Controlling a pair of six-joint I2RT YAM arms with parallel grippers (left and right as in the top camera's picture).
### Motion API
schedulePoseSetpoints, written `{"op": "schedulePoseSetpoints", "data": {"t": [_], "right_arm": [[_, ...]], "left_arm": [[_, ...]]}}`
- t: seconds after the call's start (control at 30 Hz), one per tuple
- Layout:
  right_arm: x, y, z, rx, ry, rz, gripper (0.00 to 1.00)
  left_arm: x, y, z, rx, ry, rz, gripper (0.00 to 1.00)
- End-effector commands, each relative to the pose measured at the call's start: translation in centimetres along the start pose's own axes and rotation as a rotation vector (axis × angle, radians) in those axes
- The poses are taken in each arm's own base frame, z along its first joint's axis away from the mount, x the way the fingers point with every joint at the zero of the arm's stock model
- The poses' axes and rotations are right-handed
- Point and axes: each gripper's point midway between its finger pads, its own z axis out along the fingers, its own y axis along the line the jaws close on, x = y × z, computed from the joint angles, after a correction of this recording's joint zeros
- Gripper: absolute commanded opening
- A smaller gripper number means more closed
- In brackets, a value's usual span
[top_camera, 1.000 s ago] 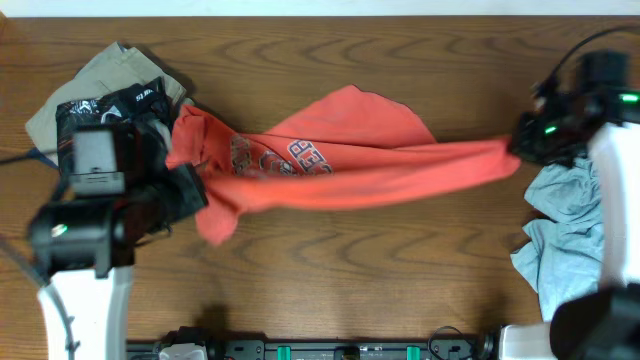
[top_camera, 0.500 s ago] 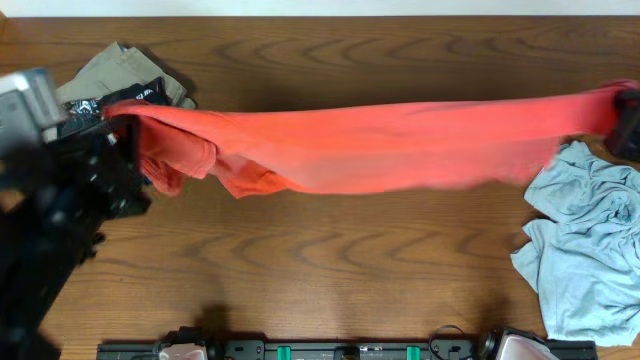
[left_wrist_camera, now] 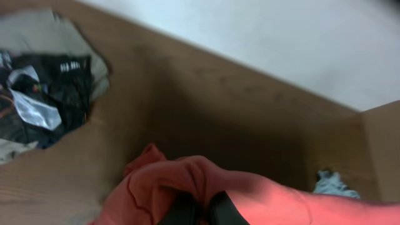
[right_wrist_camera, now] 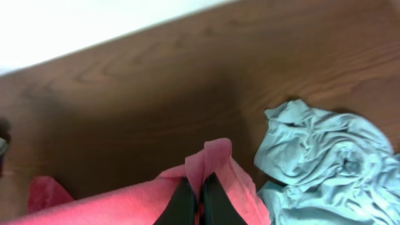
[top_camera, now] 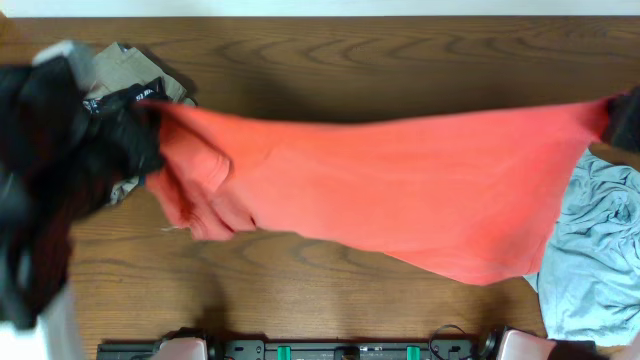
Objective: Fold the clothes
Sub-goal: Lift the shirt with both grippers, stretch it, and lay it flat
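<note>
**Orange shirt stretched between both arms**

The left gripper (left_wrist_camera: 200, 211) is clenching one end of the orange shirt (top_camera: 400, 190), and the right gripper (right_wrist_camera: 199, 201) is pinching the other. The shirt is spanning the table (top_camera: 300, 60), its long axis running 9 to 3 o'clock. White lettering on the black garment (top_camera: 125, 100) at 10 o'clock is too blurred to read.

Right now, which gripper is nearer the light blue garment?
Right. The right gripper holds one end of the orange shirt right next to the light blue garment. The left gripper holds the other end across the table, by the khaki clothes.
</note>
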Motion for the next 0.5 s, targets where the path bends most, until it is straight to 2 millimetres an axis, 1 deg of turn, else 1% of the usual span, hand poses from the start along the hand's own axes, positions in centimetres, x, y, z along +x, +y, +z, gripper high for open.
{"op": "schedulePoseSetpoints", "data": {"t": [0.0,0.07,0.13,0.17,0.2,0.23,0.27,0.3,0.33,0.37,0.43,0.47], "right_arm": [[-0.6,0.1,4.1,-0.014,0.074,-0.028,0.01],[-1.8,0.4,7.0,-0.029,0.079,-0.042,0.01],[-3.8,0.9,9.6,-0.05,0.036,-0.04,0.01],[-5.6,1.2,11.0,-0.066,-0.013,-0.02,0.01],[-7.0,1.5,11.9,-0.081,-0.059,0.0,0.01],[-8.5,1.9,12.4,-0.102,-0.111,0.021,0.01],[-10.7,2.5,12.7,-0.135,-0.188,0.058,0.01],[-12.0,2.9,12.6,-0.162,-0.237,0.082,0.01],[-14.0,3.6,12.0,-0.21,-0.315,0.108,0.01],[-15.5,4.1,11.2,-0.244,-0.375,0.119,0.01],[-18.4,5.1,8.6,-0.305,-0.51,0.122,0.01],[-19.4,5.3,7.3,-0.32,-0.561,0.122,0.01]], "left_arm": [[-0.7,1.3,5.4,-0.041,0.099,0.017,0.06],[-2.3,1.6,8.9,-0.039,0.102,0.037,0.06],[-4.3,1.6,11.6,-0.023,0.062,0.075,0.06],[-6.0,1.3,13.2,-0.005,0.014,0.086,0.06],[-7.2,1.1,14.0,0.008,-0.024,0.093,0.06],[-8.8,0.7,14.8,0.025,-0.079,0.102,0.06],[-10.9,0.1,15.4,0.053,-0.155,0.094,0.06],[-12.2,-0.4,15.4,0.075,-0.206,0.077,0.06],[-14.3,-1.2,14.8,0.112,-0.288,0.043,0.06],[-15.5,-1.8,14.2,0.138,-0.341,0.028,0.06],[-18.9,-3.8,11.4,0.216,-0.492,0.026,0.06],[-20.2,-4.7,10.0,0.245,-0.551,0.035,0.06]]}}
